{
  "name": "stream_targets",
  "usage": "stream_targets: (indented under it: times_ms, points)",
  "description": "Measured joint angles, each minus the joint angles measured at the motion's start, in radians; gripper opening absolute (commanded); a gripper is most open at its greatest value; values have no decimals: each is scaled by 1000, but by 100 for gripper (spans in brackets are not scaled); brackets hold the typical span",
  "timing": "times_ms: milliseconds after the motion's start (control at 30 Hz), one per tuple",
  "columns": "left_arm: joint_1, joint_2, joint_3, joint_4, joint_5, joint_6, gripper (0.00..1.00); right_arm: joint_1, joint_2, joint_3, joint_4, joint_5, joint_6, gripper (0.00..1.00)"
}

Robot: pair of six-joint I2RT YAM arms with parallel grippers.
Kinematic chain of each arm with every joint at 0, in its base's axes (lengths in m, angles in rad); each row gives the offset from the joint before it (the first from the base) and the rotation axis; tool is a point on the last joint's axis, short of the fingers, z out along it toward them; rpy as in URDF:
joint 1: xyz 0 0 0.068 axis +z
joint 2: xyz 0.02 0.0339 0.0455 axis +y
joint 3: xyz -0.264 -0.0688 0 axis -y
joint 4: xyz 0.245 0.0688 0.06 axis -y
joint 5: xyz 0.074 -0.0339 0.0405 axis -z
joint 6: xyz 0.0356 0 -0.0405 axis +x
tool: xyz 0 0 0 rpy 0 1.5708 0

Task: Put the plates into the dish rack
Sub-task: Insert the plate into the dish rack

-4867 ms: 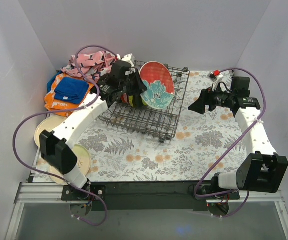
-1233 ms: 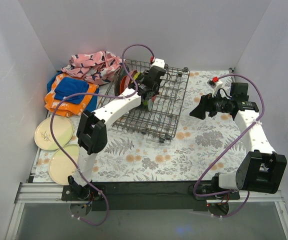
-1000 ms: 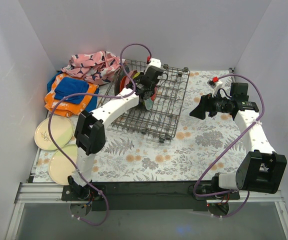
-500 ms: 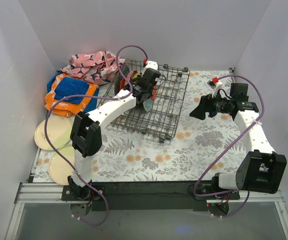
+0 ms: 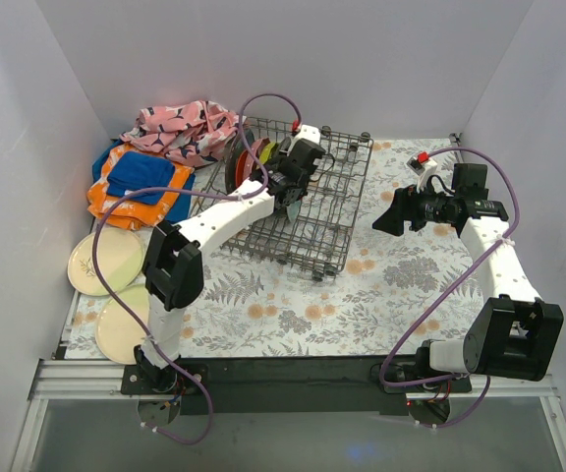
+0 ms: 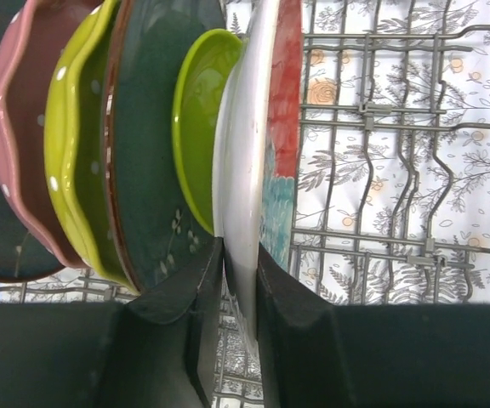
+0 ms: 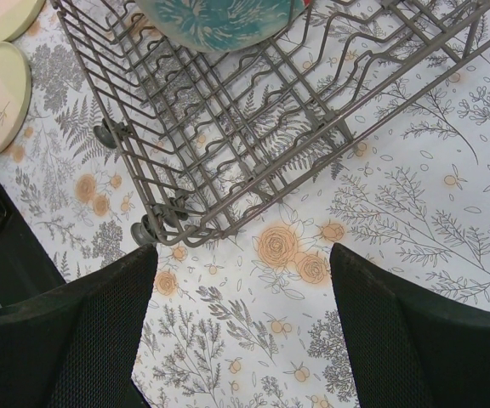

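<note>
Left hand (image 6: 239,310) is releasing the upper rim of the red plate (image 6: 247,170), which stands on edge in the rack (image 5: 322,226), just beside a lime plate (image 6: 196,119) and other upright ones. Right hand (image 7: 241,255) hangs wide open over the counter (image 7: 398,221) near the rack's corner. Two cream plates (image 5: 106,264) lie flat at the counter's left edge.

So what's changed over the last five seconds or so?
The left gripper carried the red flowered plate down from above the dish rack and stood it on edge beside the other plates. Its jaws are now opening at the rim. The right gripper, open beside the rack, barely moved. The two cream plates stayed put.
</note>
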Motion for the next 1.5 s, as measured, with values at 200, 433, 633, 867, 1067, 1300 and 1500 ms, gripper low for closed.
stream_targets:
  times_ms: [200, 433, 633, 867, 1067, 1300, 1500]
  points:
    - [-29, 9, 11, -3, 16, -10, 31, 0, 0, -4, 0, 0, -3, 87]
    - [-49, 9, 11, -8, 26, -14, 35, 0, 0, -16, 0, 0, -5, 87]
    - [-48, 17, 24, -20, 31, -15, 33, 0, 0, -16, 0, 0, -7, 87]
    - [-48, 65, 97, -43, 30, -10, 28, -3, -1, -16, 0, 0, -7, 87]
    - [-48, 109, 165, -57, 25, -9, 27, -6, -1, -16, -1, 0, -7, 87]
    - [-45, 126, 186, -73, -13, -9, 23, -11, -3, -16, 0, -1, -8, 87]
    - [-36, 152, 204, -92, -65, -10, 22, -14, -3, -16, 0, -7, -10, 87]
